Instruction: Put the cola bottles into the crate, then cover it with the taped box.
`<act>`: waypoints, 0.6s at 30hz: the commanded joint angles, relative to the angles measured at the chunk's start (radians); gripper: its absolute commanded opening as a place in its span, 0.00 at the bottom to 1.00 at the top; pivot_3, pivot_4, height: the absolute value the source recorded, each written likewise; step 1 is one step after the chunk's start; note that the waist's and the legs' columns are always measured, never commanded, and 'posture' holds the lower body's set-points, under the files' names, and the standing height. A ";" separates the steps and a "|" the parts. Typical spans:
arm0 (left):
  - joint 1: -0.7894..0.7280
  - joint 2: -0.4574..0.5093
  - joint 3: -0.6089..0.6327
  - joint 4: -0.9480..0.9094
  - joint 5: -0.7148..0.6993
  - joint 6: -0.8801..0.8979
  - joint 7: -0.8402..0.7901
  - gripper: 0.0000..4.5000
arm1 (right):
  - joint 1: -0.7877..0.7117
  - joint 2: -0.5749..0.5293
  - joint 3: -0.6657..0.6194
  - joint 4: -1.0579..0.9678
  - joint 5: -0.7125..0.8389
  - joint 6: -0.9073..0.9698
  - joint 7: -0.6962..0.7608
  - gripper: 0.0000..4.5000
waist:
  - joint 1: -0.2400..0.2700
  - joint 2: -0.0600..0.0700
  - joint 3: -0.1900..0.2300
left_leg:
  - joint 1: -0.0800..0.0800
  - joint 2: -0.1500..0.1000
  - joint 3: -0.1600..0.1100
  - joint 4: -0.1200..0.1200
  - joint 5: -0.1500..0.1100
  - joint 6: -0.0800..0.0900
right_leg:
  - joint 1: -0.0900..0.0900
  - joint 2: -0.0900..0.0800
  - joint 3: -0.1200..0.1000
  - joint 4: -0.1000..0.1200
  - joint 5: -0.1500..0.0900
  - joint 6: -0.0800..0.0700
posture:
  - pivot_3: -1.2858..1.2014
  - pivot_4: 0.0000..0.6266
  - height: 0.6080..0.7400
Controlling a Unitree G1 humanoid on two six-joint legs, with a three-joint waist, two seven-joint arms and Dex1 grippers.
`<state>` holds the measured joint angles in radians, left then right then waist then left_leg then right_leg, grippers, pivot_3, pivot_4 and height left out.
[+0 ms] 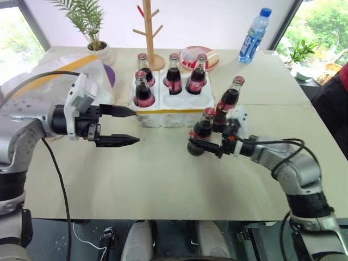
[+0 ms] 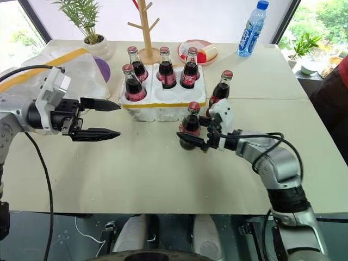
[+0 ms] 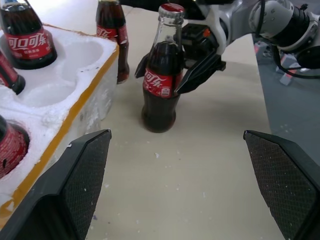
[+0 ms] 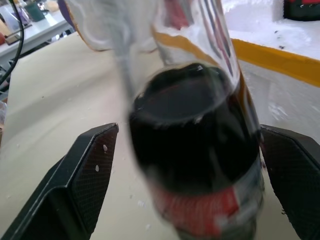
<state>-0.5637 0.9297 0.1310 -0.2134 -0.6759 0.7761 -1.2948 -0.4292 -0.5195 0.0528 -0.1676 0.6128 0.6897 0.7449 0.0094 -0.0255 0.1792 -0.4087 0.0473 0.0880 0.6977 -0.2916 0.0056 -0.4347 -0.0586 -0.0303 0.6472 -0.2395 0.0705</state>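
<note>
A pale beige tabletop (image 1: 163, 185) fills the scene, with bright windows and greenery behind it. At the far left edge lies the taped box (image 1: 81, 68), white foam with a wide yellow band, next to a potted plant (image 1: 98, 46) in a white pot. In front of the box hangs the left gripper (image 1: 124, 126), its two black fingers spread wide and holding nothing, pointing across toward the crate.

The crate (image 1: 173, 111), a low white foam tray with a thin yellow band, sits near the middle of the tabletop. Four cola bottles stand upright in its wells: one in the near left well (image 1: 143, 90) and three along the far row (image 1: 174, 75); the other two near wells are bare. Behind the crate rises a wooden peg stand (image 1: 148, 32), and beside that sits a round red-rimmed dish (image 1: 198, 56).

Just right of the crate two more cola bottles stand on the tabletop. The nearer bottle (image 1: 203, 126) stands between the spread fingers of the right gripper (image 1: 202, 145); the fingers flank its lower body but are not clamped on it. The farther bottle (image 1: 230, 98) stands just behind it. A blue-capped water bottle (image 1: 253, 36) stands at the far right.
</note>
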 commanded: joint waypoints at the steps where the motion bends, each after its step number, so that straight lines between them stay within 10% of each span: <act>1: -0.023 -0.002 0.036 -0.028 -0.044 0.014 0.033 1.00 | -0.040 0.017 0.014 0.017 -0.019 -0.030 0.032 0.94 | 0.002 0.000 0.000 | 0.000 0.000 0.000 0.000 0.000 0.000 | 0.000 0.000 0.000 0.000 0.000 0.000 | 0.52 0.24 1.00; 6: 0.002 0.021 0.068 -0.033 -0.059 0.013 0.059 1.00 | -0.082 0.008 -0.069 -0.080 0.115 0.045 0.081 0.56 | 0.000 0.000 0.000 | 0.000 0.000 0.000 0.000 0.000 0.000 | 0.000 -0.001 0.000 0.000 0.000 0.000 | 0.52 0.24 1.00; 12: 0.033 0.034 0.110 -0.031 -0.072 0.011 0.089 1.00 | -0.338 0.013 -0.166 -0.058 0.287 0.158 0.057 0.56 | -0.014 0.005 0.004 | -0.001 0.001 0.001 0.000 0.000 0.000 | -0.002 0.000 0.001 0.001 0.000 0.000 | 0.52 0.24 1.00; 18: 0.039 0.024 0.119 -0.026 -0.071 -0.001 0.117 1.00 | -0.592 0.117 -0.080 0.214 0.073 -0.008 -0.004 0.56 | -0.023 0.005 0.004 | -0.001 0.001 0.001 -0.001 0.000 0.000 | -0.003 0.000 0.000 0.001 0.000 -0.001 | 0.52 0.24 1.00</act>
<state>-0.5151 0.9473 0.2210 -0.2243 -0.7342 0.7954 -1.1879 -0.9664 -0.4256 -0.0375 -0.0244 0.7509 0.7584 0.7664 -0.0138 -0.0205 0.1828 -0.4095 0.0480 0.0889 0.6964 -0.2914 0.0052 -0.4373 -0.0585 -0.0299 0.6486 -0.2395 0.0699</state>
